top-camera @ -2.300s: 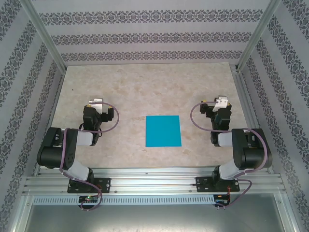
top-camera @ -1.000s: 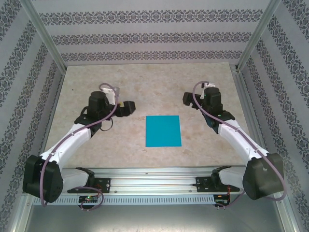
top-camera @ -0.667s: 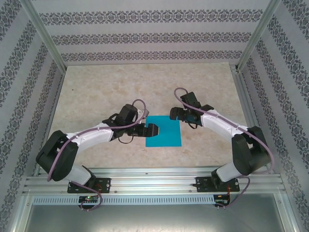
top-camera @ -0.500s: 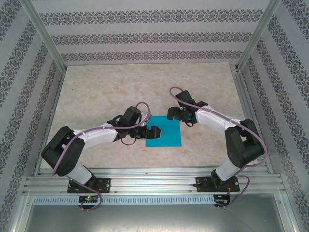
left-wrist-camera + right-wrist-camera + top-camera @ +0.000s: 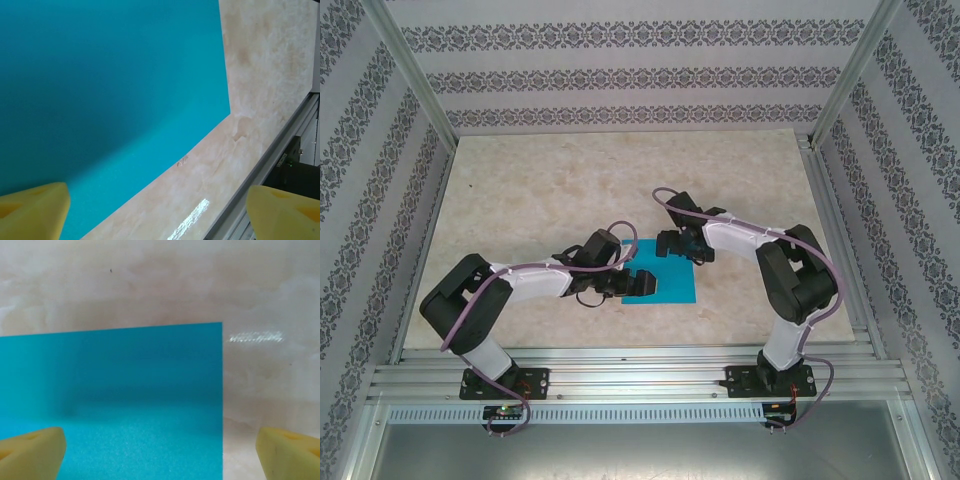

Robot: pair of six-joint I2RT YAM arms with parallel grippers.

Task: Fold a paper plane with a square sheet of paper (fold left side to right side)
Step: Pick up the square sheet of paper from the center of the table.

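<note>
The square sheet of paper (image 5: 675, 282) lies flat and unfolded on the table, bright cyan. My left gripper (image 5: 642, 283) hovers over its near left part, jaws wide apart. In the left wrist view the sheet (image 5: 110, 80) runs under the left yellow fingertip (image 5: 30, 210), and the left gripper (image 5: 157, 215) holds nothing. My right gripper (image 5: 668, 243) stands open over the sheet's far edge. In the right wrist view the sheet (image 5: 110, 405) and one of its corners lie between the fingertips (image 5: 290, 452) of the right gripper (image 5: 160, 455). The paper plane is out of view.
The beige marbled table (image 5: 520, 180) is boxed in by patterned walls on three sides. An aluminium rail (image 5: 640, 365) carrying both arm bases runs along the near edge, and it shows close to the sheet in the left wrist view (image 5: 280, 155).
Both arms have swung in from the sides of the table. The left gripper has come over the sheet's near left part, the right one over its far edge. The sheet has not moved.
</note>
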